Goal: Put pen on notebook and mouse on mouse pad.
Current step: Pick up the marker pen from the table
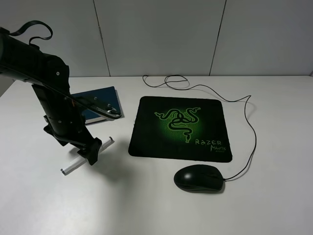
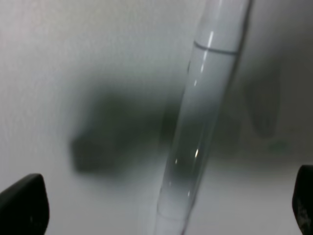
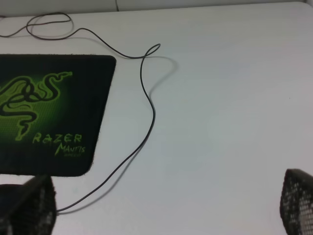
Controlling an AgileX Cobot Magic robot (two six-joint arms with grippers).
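The white pen lies slanted on the table, in front of the teal-blue notebook. My left gripper is lowered right over its middle. Close up in the left wrist view, the pen runs between the two dark fingertips of the left gripper, which is open and not touching it. The black mouse sits just in front of the mouse pad, off its near edge. My right gripper is open above bare table beside the mouse pad.
The mouse's thin black cable loops around the pad's right side to the back of the table; the cable also crosses the right wrist view. The left arm hides part of the notebook. White walls stand behind.
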